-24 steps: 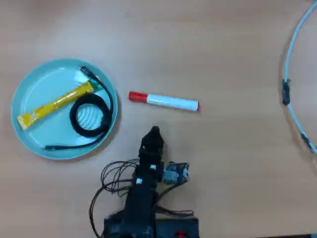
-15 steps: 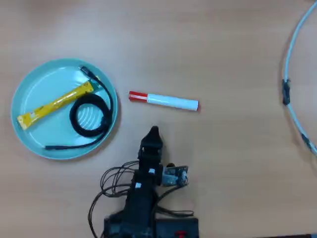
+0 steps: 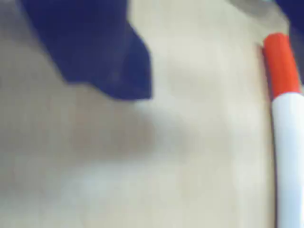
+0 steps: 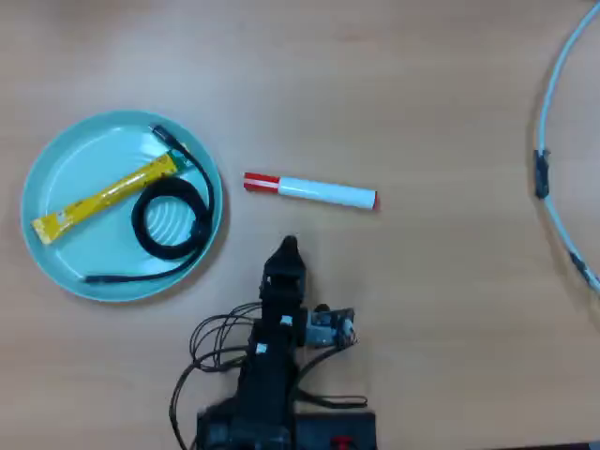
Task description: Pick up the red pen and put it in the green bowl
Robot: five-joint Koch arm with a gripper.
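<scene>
Near the red pen point(image 4: 309, 190), claw point(image 4: 289, 247) empty (opening unclear). Could nudge it rolling across bench point(image 4: 422, 94), missing green bowl point(image 4: 56, 267).

2 cameras: 1 on my wrist, 1 fixed overhead.
Overhead looks straight down from well above, taking in my gripper and wrist, the table point(image 4: 450, 309), the green bowl point(image 4: 66, 178) and the red pen point(image 4: 310, 191). Wrist cam faces down, very near the tabletop, blurry. Both views share the red pen and the wood beside it.
</scene>
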